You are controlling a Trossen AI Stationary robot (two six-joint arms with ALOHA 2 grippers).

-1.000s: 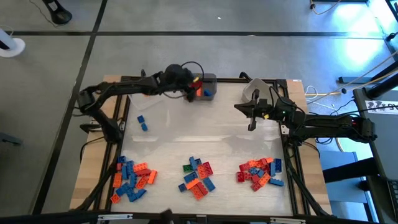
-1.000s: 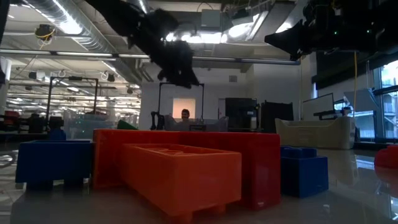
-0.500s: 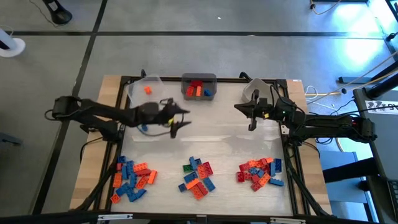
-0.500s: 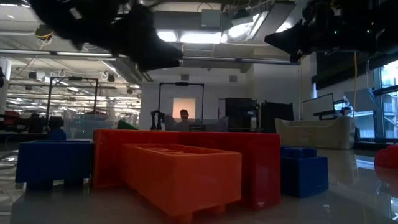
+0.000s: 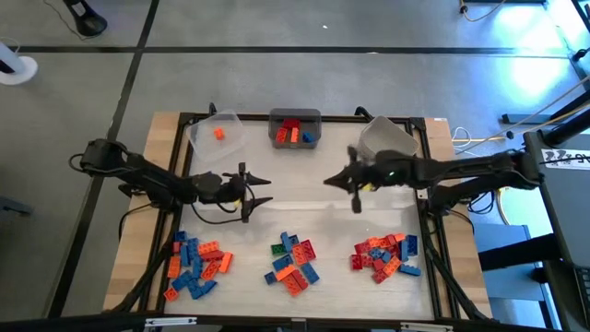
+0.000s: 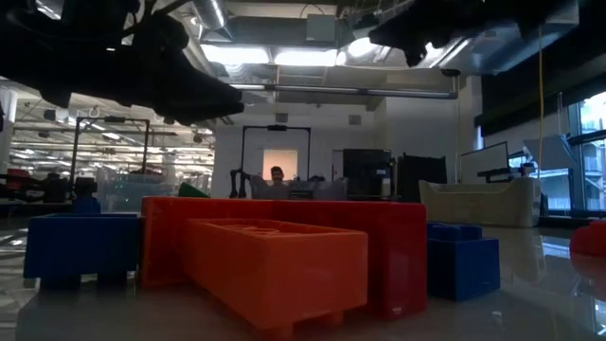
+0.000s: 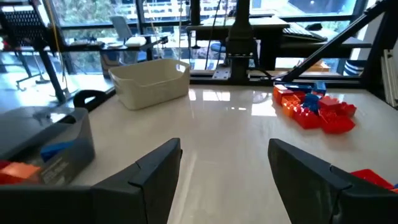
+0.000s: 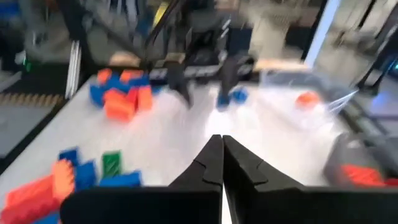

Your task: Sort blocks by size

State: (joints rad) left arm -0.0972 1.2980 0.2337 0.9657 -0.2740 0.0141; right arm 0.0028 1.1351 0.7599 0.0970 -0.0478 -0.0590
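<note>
Orange, red and blue blocks [image 5: 198,261] lie unsorted below the left gripper [image 5: 251,191], fingers spread empty, likely staying in place next, while the right gripper [image 5: 355,194] hovers clenched.

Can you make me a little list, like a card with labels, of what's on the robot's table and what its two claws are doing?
left gripper: open, empty, above bare table near the left side
right gripper: shut, empty, hanging above the table's middle
clear plastic bin: back left, one orange brick inside
grey plastic bin: back middle, red, orange and blue bricks inside
pale plastic bin: back right, contents not visible
loose studded toy bricks: three piles along the front edge, left, middle, right
</note>
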